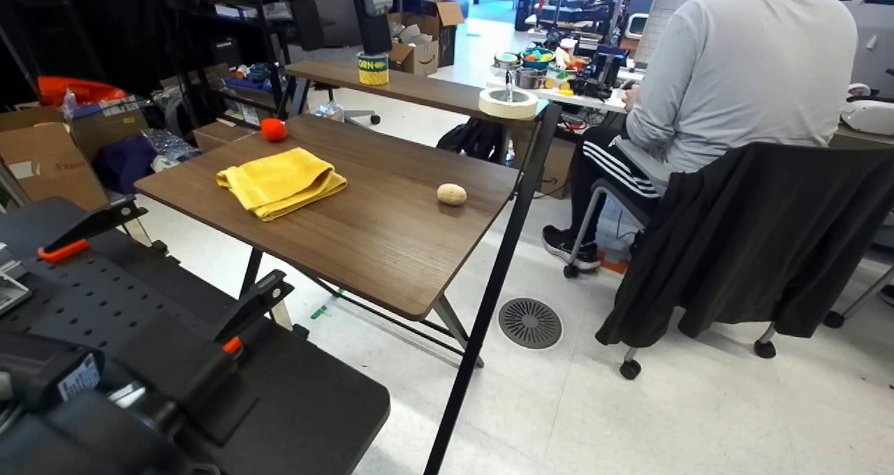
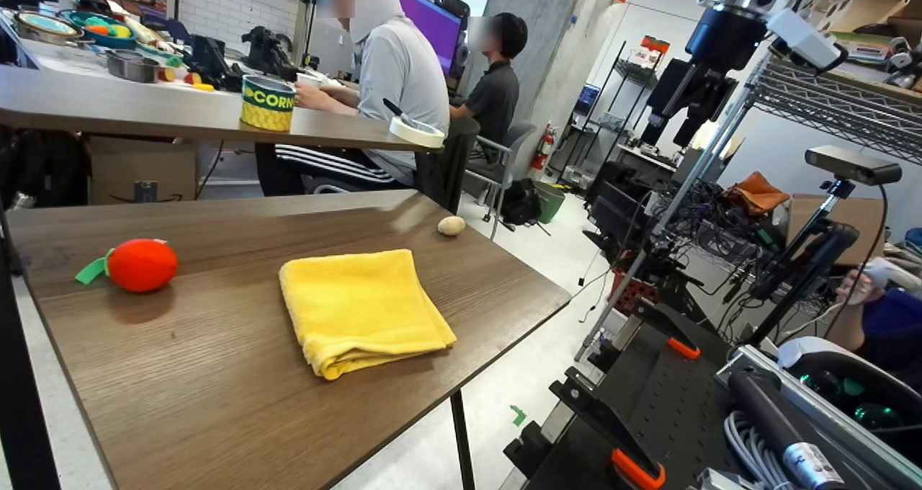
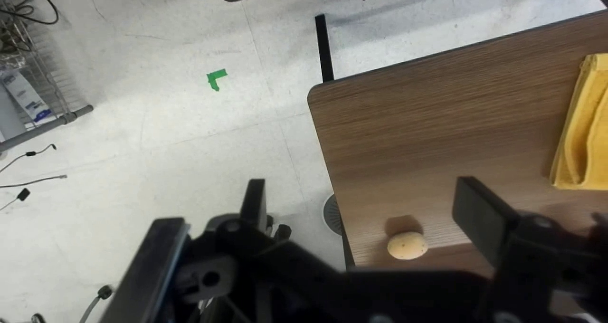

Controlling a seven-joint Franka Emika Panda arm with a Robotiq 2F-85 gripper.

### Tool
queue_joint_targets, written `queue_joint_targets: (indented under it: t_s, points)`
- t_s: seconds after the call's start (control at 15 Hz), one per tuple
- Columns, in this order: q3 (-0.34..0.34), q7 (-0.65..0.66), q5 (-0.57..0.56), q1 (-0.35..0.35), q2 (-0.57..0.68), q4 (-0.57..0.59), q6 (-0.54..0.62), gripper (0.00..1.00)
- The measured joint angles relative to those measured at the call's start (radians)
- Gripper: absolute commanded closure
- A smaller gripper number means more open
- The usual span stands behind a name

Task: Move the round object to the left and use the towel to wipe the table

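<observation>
The small tan-beige, slightly egg-shaped ball (image 1: 452, 194) sat on its own near one end of the dark brown wood worktop (image 1: 377, 251), the only thing it touched. The black two-fingered pincer (image 2: 670, 135) hung in the air well apart from it, jaws spread wide with nothing between them. In the wrist view the ball showed between the fingertips but way nearer the worktop-side finger (image 3: 479, 218), so I figured the pincer needed to shift inward over the worktop and then drop. Its long axis also looked roughly in line with the finger-to-finger direction, so tbh a bit of wrist twist might've made for an easier pinch. The folded bright yellow cloth towel (image 2: 364, 306) lay farther in, well apart from the ball, and beyond that was a round red-orange thing with a green strip (image 2: 142, 265).
</observation>
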State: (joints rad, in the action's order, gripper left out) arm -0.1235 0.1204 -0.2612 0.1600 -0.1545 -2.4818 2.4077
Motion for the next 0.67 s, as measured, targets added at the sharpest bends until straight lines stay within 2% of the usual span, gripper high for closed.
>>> queue_joint_targets:
  t_s: [0.27, 0.4, 0.67]
  points:
    - [0.0, 0.0, 0.0, 0.0, -0.007, -0.002, 0.0, 0.0]
    - [0.001, 0.019, 0.046, -0.003, 0.014, 0.004, 0.044, 0.0]
    - [0.026, 0.151, 0.108, -0.025, 0.191, 0.135, 0.062, 0.0]
